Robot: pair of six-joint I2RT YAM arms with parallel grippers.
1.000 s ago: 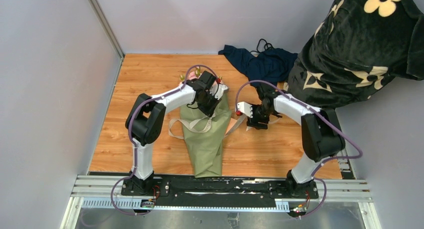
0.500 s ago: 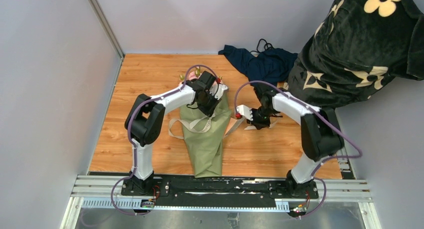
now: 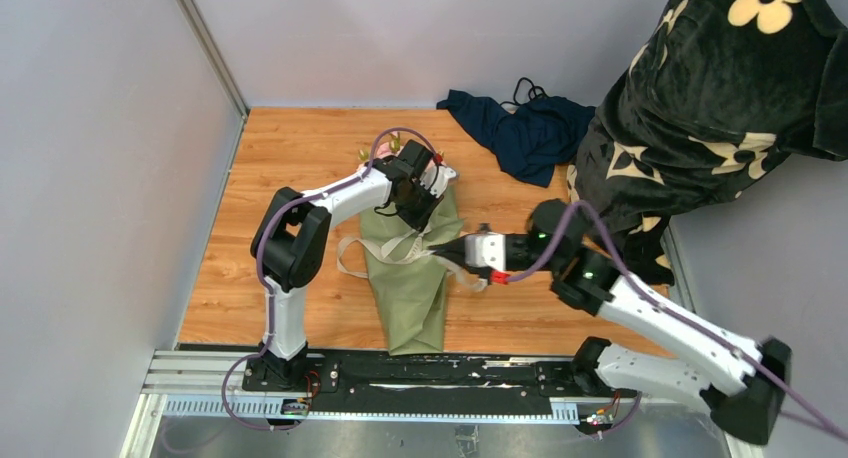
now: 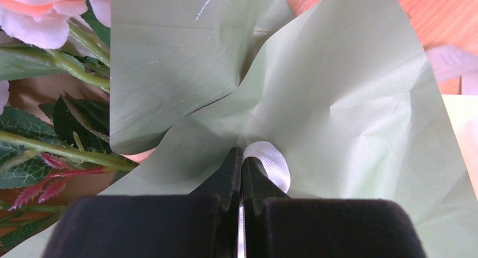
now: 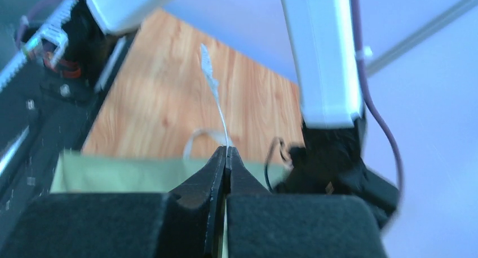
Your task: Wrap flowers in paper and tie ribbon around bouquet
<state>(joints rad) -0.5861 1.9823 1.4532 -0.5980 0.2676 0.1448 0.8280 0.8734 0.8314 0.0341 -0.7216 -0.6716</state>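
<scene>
Your left tool [image 4: 241, 159] is clamped shut on the ribbon [image 4: 270, 165], pressed onto the bouquet [image 3: 408, 298] lying mid-table [image 3: 300, 148]. Your right tool [image 5: 226, 151], jaws closed, pinches another ribbon strand high above the bouquet.

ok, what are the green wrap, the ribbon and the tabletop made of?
Wrap: thin sage paper by the look, mostly matte; sharp creases and stiff folds.
Ribbon: likely woven fabric, cream; fine ribbing shows.
Tabletop: smooth wood-grain surface; real wood or laminate, can't tell.
</scene>
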